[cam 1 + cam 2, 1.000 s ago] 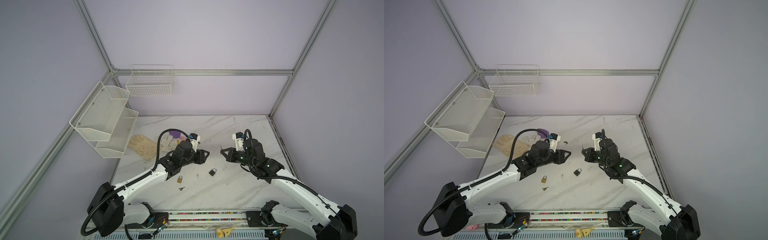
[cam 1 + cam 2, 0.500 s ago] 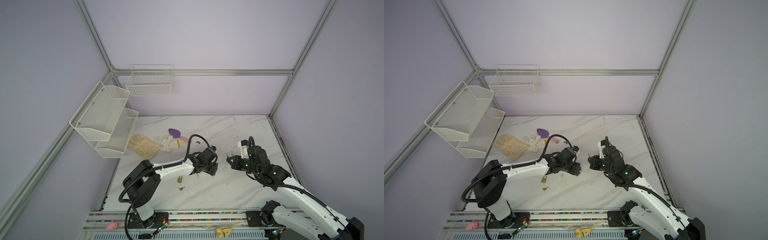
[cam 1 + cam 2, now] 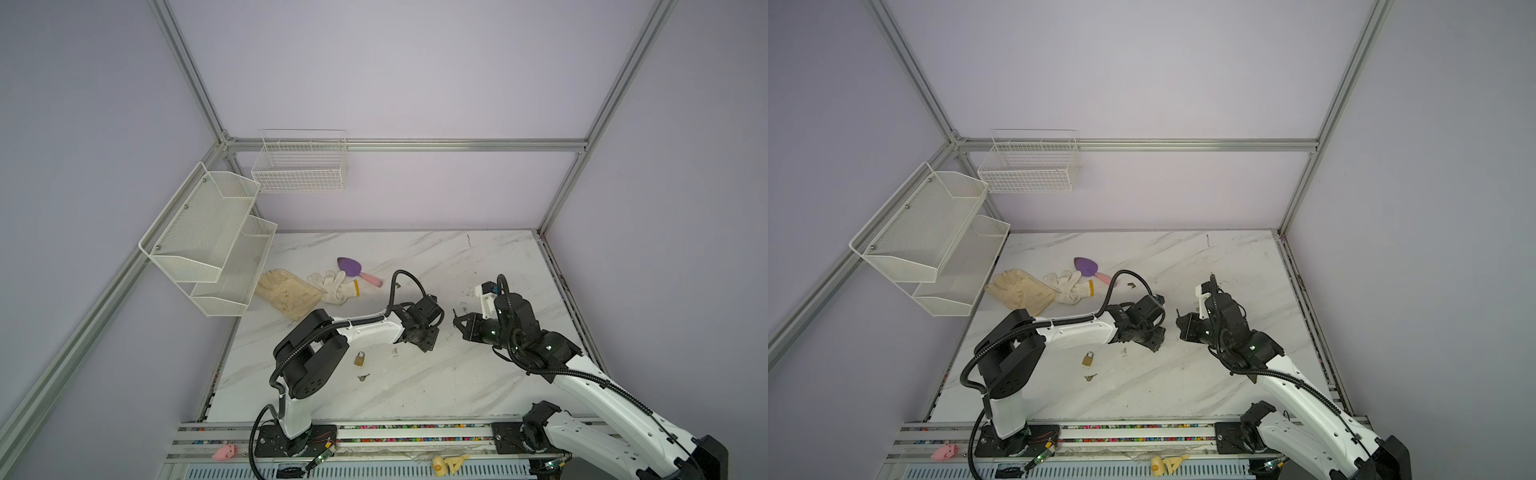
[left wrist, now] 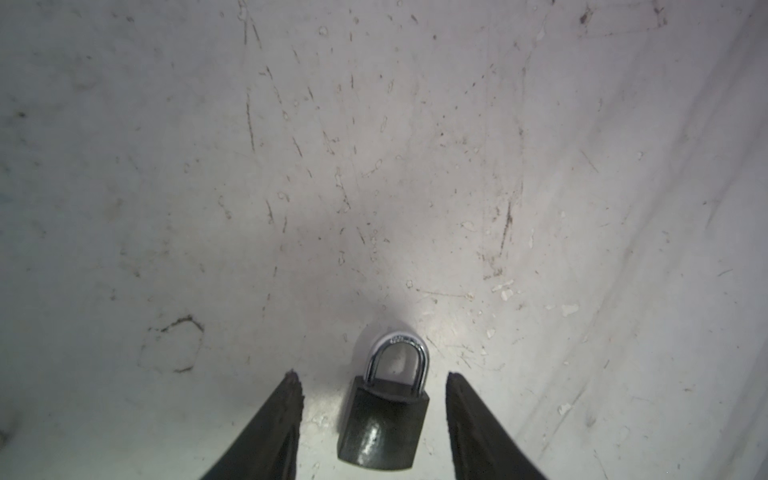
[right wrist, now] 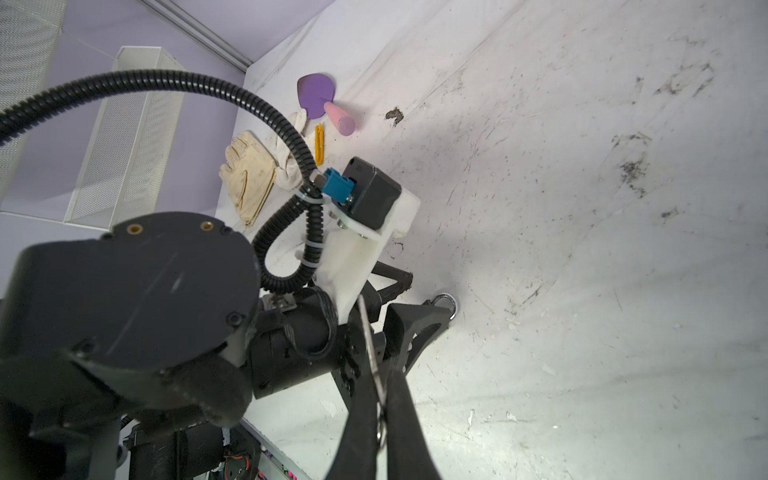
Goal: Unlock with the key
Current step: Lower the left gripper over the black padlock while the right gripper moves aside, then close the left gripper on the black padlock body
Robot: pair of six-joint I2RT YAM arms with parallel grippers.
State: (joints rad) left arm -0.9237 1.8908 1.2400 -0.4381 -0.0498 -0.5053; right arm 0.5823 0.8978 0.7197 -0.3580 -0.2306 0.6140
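Two grippers are facing off low-centre in both top views. I am seeing left gripper (image 4: 372, 378) straddling dark padlock (image 4: 382, 428), jaws apart; right gripper (image 5: 381, 388) clamping key (image 5: 368, 332).

Brass padlock (image 3: 360, 358) flat on marble table (image 3: 415, 395); loose key (image 3: 363, 377) just beside.

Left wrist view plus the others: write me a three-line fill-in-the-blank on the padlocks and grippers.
1. The dark padlock lies flat between the left gripper's fingers, which stand ____ and clear of it on both sides.
2. The right gripper is shut on a thin metal ____.
3. In a top view the brass padlock lies untouched on the table, closer to the ____ arm.

Missing words: open; key; left.
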